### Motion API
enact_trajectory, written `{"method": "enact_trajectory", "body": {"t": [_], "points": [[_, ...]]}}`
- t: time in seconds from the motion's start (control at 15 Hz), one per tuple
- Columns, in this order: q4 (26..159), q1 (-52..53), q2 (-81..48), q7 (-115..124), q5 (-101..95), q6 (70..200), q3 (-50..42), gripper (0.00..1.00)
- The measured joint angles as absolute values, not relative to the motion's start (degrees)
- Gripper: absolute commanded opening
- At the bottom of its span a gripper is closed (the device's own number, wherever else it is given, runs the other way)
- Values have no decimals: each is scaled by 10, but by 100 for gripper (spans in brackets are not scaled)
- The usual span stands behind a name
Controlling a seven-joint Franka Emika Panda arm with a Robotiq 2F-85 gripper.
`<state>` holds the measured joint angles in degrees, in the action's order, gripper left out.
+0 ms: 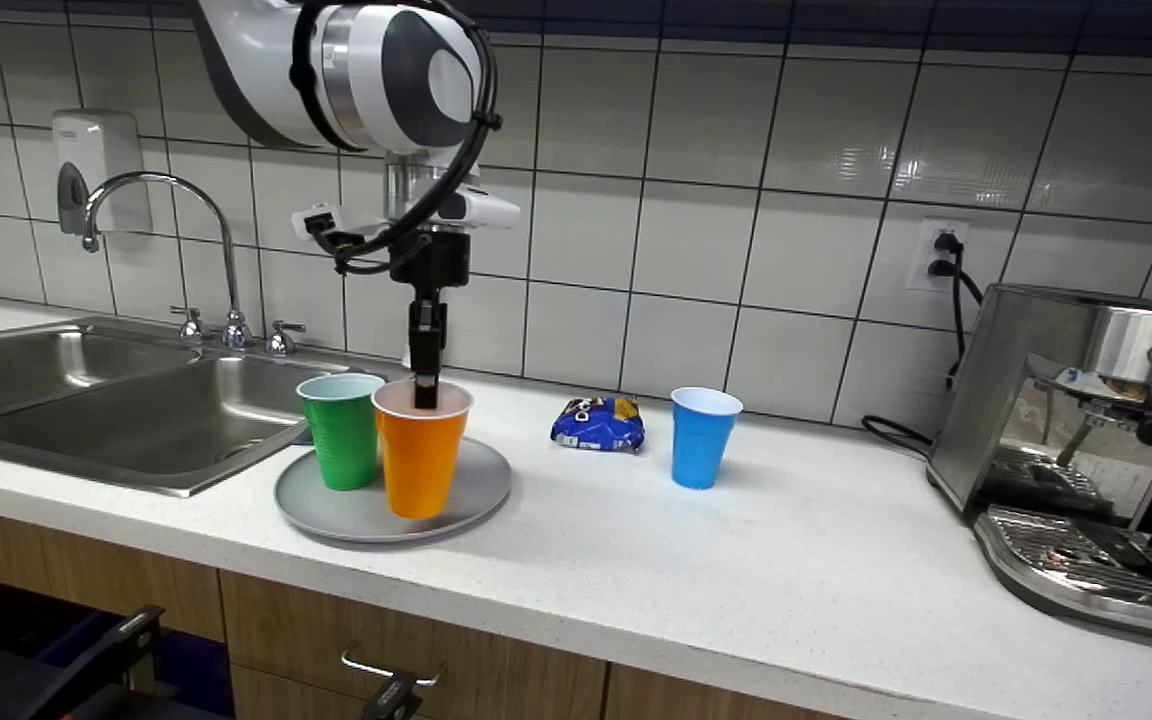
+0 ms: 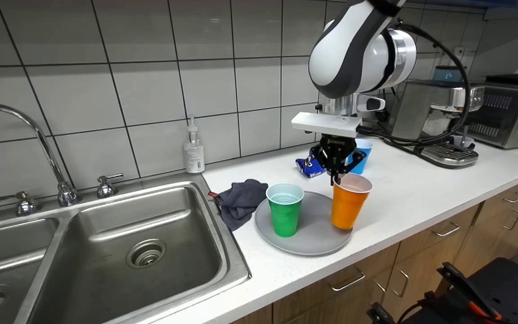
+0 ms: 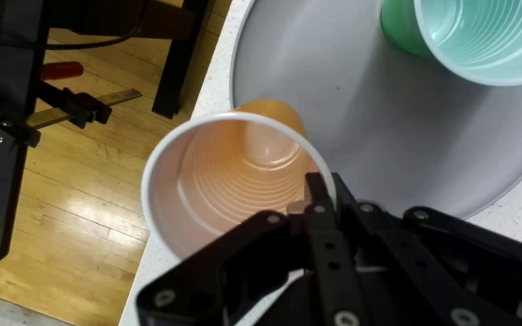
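My gripper (image 3: 331,181) is shut on the rim of an orange cup (image 3: 261,174). One fingertip is inside the cup and one outside. The orange cup shows in both exterior views (image 1: 421,460) (image 2: 350,204), slightly tilted, with its base at the near edge of a round grey plate (image 1: 306,510). I cannot tell whether the base touches the plate. A green cup (image 1: 341,435) stands upright on the plate, apart from the orange cup; it also shows in the wrist view (image 3: 406,27). A blue cup (image 1: 704,440) stands on the white counter (image 1: 786,580).
A blue packet (image 1: 598,427) lies near the tiled wall. A steel sink (image 2: 142,288) with a faucet (image 2: 38,135) adjoins the plate's side. A dark cloth (image 2: 241,202) and a soap bottle (image 2: 194,153) sit by the sink. A coffee machine (image 1: 1086,450) stands at the far end.
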<state>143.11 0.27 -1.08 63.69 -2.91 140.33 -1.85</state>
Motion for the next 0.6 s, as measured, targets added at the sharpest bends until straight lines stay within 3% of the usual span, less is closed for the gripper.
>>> {"method": "enact_trajectory", "body": {"t": [0.6], "points": [[1418,15,-43,708,-30,1408,-13,1]]}}
